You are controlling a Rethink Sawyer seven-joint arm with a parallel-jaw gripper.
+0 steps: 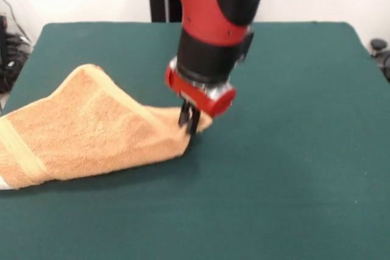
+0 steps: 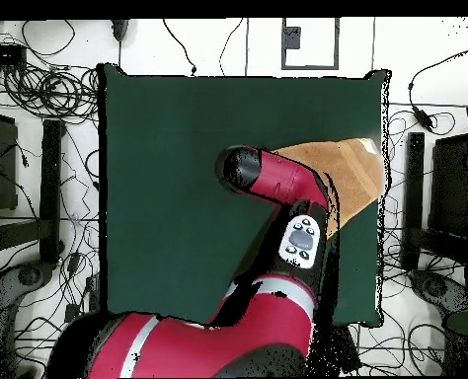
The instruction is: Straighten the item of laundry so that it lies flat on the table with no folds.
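The item of laundry [image 1: 91,129] is a tan-orange terry towel lying rumpled on the left part of the green table [image 1: 286,150]. Its right corner is drawn to a point and lifted a little off the felt. My gripper [image 1: 188,121] hangs from the red and black arm and is shut on that corner. A pale woven band crosses the towel's left end near the table edge. In the overhead view the towel [image 2: 349,170] lies at the table's right side [image 2: 169,178], and the arm hides the gripper.
The towel's left end reaches the table's left edge in the front view. Cables and equipment [image 2: 40,109] lie on the floor round the table.
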